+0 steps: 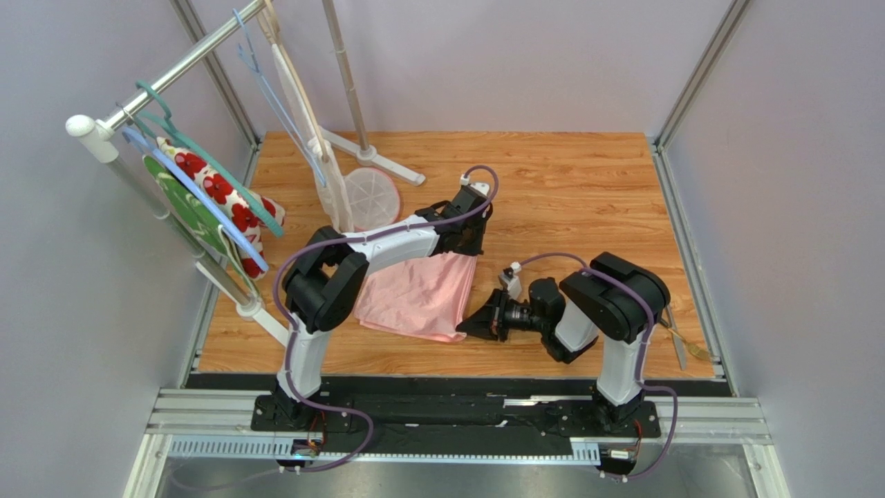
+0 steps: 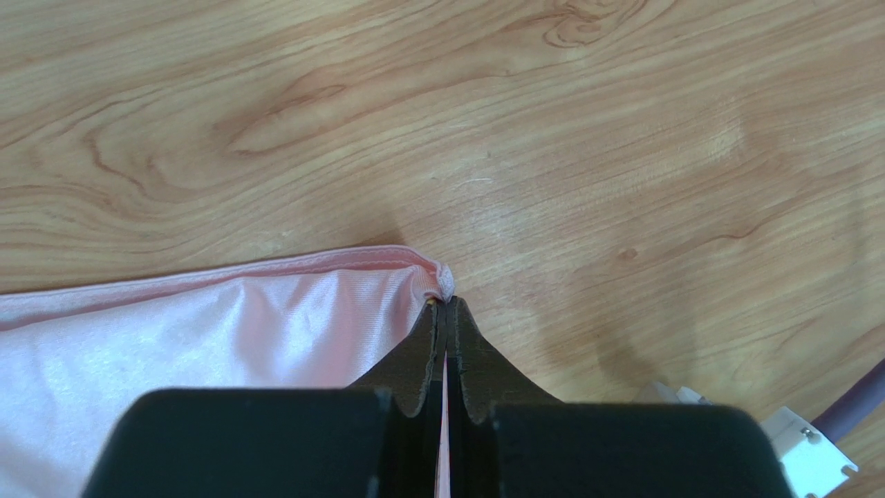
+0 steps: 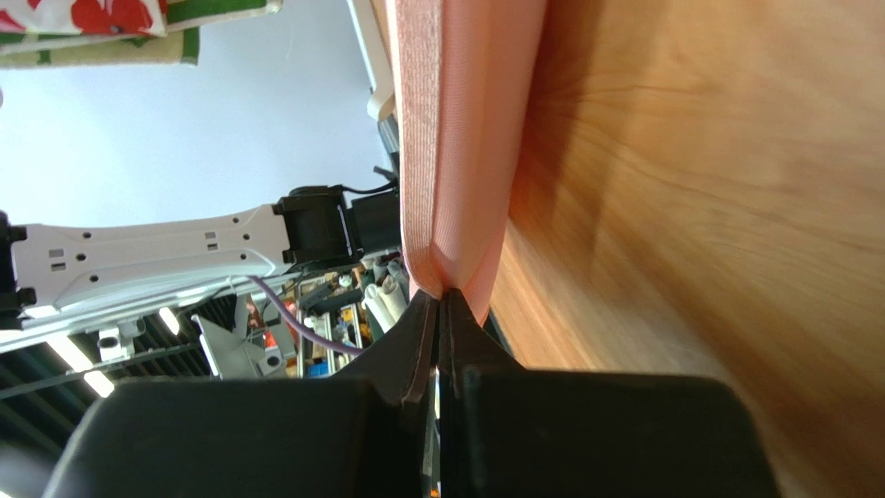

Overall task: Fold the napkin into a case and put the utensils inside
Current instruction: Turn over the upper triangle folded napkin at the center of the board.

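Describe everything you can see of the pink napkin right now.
The napkin is a thin, light-pink cloth with a slight sheen and a stitched hem, lying mostly flat on the wooden table. The left gripper is shut on its far right corner. The right gripper is shut on its near right edge, where the cloth doubles into a fold. The left arm hides part of its far edge.

Inspection finding: no legible text, label, brand, number or sign in any of the three views. The napkin [image 1: 416, 296], the wooden surface [image 1: 582, 187], the left arm [image 1: 386, 245] and the flowered cloth [image 1: 216, 189] bear no readable marking.
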